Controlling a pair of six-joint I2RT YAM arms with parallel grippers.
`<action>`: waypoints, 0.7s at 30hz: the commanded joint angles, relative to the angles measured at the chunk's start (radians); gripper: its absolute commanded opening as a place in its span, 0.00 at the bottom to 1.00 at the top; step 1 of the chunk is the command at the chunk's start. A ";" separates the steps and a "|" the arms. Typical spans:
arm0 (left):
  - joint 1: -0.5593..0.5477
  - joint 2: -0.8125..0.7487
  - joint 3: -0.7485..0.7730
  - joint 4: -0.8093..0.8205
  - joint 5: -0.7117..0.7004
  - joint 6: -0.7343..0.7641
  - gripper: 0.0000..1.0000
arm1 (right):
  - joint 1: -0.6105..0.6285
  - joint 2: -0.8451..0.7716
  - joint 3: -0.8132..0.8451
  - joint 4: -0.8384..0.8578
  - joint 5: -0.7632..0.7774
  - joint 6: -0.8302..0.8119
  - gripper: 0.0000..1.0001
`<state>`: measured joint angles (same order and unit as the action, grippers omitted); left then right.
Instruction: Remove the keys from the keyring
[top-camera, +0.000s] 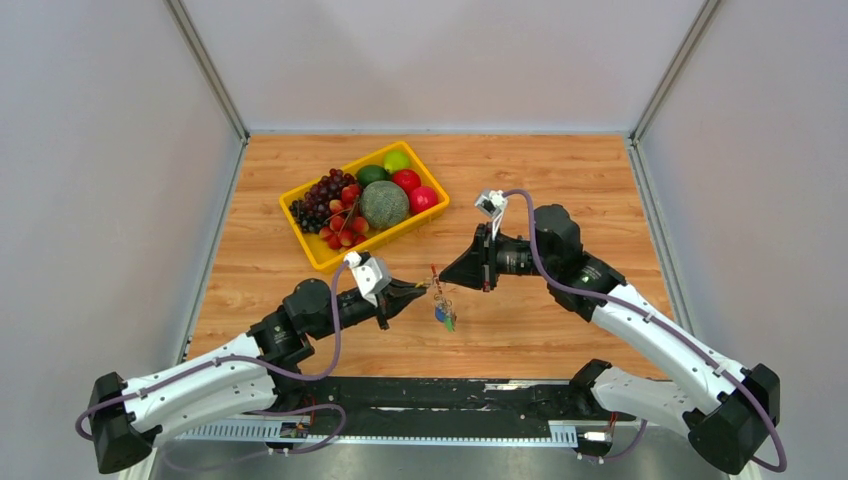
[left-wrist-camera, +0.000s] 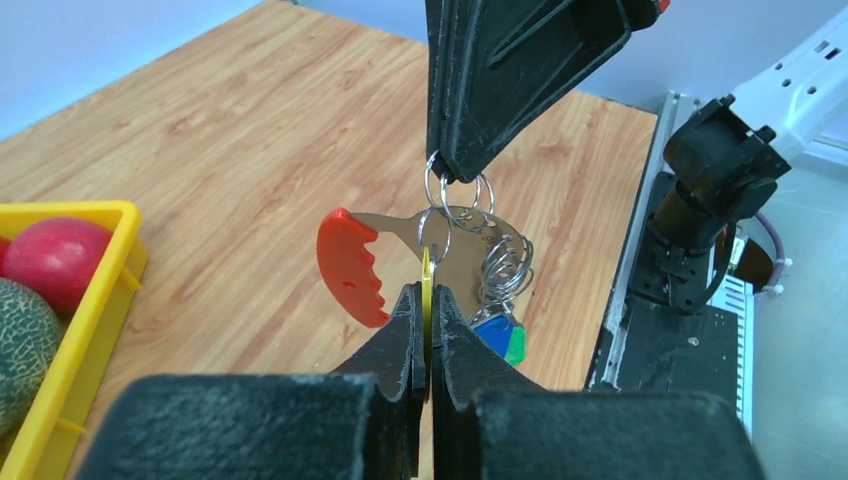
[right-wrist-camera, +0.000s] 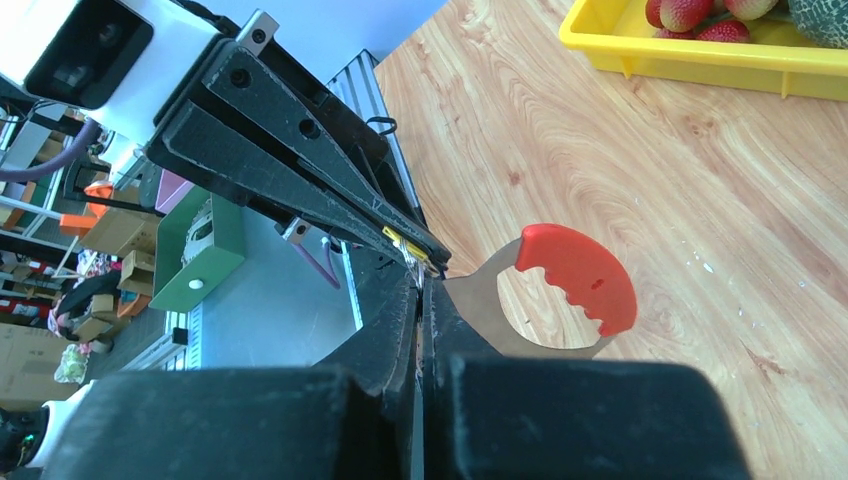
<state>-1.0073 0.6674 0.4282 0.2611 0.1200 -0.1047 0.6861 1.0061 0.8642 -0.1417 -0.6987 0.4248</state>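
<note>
Top external: left gripper (top-camera: 418, 291) and right gripper (top-camera: 447, 277) meet nearly tip to tip over the table (top-camera: 560, 190), mid-front, well apart from the yellow tray (top-camera: 318, 252). The keyring (top-camera: 438, 293) hangs between the tips, off the wood, with blue and green keys (top-camera: 444, 318) dangling below it. Grip detail is too small to read here. Left wrist: left gripper (left-wrist-camera: 427, 297) is closed down to a thin slit on the yellow key (left-wrist-camera: 426, 270), edge-on between the pads. Right gripper (left-wrist-camera: 458, 172) comes in from above, tips pinched on the wire loops of the keyring (left-wrist-camera: 455, 205). The ring thus lies directly beyond and above the left tips, with the key's long axis running roughly along the left fingers. The red tag (left-wrist-camera: 350, 265) sticks out left; the blue and green keys (left-wrist-camera: 500, 335) hang right. Right wrist: right gripper (right-wrist-camera: 421, 292) is fully closed; the ring wire in the pinch is hidden. Left gripper (right-wrist-camera: 425, 258) enters from upper left, touching or nearly so, and the red tag (right-wrist-camera: 580, 272) projects right. Judgement: the coming separation turns on the key sliding along the loop wire, not a straight pull apart.
</note>
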 joint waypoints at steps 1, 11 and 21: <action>0.000 -0.019 0.086 -0.176 -0.077 0.029 0.00 | -0.002 -0.014 -0.008 -0.004 0.016 -0.002 0.01; 0.001 -0.019 0.175 -0.306 -0.111 0.089 0.00 | -0.002 -0.023 -0.038 -0.006 -0.035 -0.020 0.00; 0.001 -0.006 0.219 -0.358 -0.069 0.131 0.00 | -0.002 -0.075 -0.064 -0.007 0.004 -0.054 0.67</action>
<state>-1.0080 0.6640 0.5690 -0.0853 0.0486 -0.0227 0.6857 0.9848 0.8085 -0.1581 -0.7265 0.3935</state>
